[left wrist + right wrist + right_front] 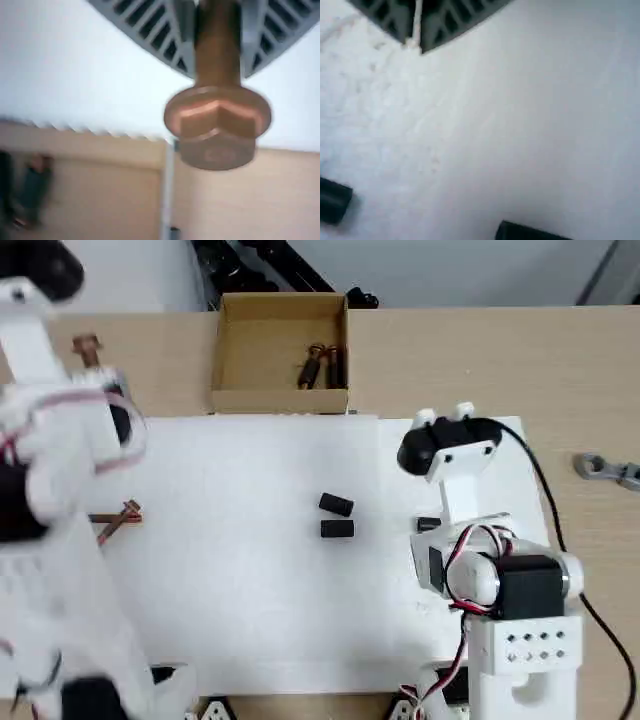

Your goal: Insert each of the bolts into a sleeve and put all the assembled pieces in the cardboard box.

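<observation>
My left gripper (217,30) is shut on a copper bolt (217,125), gripping the shank with the hex head free. From above, this bolt (88,348) is at the far left, level with the cardboard box (228,350). Assembled pieces (322,366) lie inside the box. Two black sleeves (336,504) (337,529) lie side by side mid-mat, and a third sleeve (428,524) sits by the right arm. Loose copper bolts (118,520) lie at the mat's left edge. My right gripper (415,30) is shut and empty above the white mat, with sleeves (332,200) (530,232) nearby.
A white foam mat (250,620) covers most of the wooden table. A metal tool (600,468) lies on the wood at the far right. The right arm's cable (560,510) trails over the mat's right edge.
</observation>
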Controlling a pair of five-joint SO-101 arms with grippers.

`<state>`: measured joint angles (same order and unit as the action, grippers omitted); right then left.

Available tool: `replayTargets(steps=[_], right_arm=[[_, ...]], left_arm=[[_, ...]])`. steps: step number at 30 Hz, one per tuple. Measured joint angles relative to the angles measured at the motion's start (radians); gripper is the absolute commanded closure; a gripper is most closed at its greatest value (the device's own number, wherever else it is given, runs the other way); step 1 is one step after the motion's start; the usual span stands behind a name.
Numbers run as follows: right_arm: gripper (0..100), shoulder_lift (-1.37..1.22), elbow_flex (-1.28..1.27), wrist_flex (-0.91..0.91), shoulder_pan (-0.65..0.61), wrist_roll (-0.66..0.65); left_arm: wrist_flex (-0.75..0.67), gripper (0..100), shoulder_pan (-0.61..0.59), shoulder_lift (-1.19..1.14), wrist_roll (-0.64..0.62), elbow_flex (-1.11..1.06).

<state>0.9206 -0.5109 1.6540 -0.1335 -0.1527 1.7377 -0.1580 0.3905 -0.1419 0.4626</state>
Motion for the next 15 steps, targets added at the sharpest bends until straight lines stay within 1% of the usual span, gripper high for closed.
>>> replayTargets(steps=[2, 5, 7, 10, 12, 15], right_arm=[[99.5, 0.006, -0.005, -0.034, 0.026, -0.055], [99.5, 0.009, -0.008, -0.120, 0.101, -0.190], [99.5, 0.002, -0.017, -0.173, 0.150, -0.236], [99.5, -0.069, -0.018, -0.190, 0.172, -0.322], [99.5, -0.144, -0.020, -0.198, 0.180, -0.399], [99.5, -0.278, -0.020, -0.198, 0.184, -0.542]], left_arm=[[0.000, 100, 0.015, 0.112, 0.006, -0.101], [0.000, 100, 0.020, 0.259, 0.006, -0.235], [0.000, 100, 0.020, 0.342, 0.006, -0.313], [0.000, 100, 0.020, 0.454, 0.006, -0.399], [0.000, 100, 0.021, 0.519, 0.034, -0.451], [0.000, 100, 0.021, 0.574, 0.135, -0.514]])
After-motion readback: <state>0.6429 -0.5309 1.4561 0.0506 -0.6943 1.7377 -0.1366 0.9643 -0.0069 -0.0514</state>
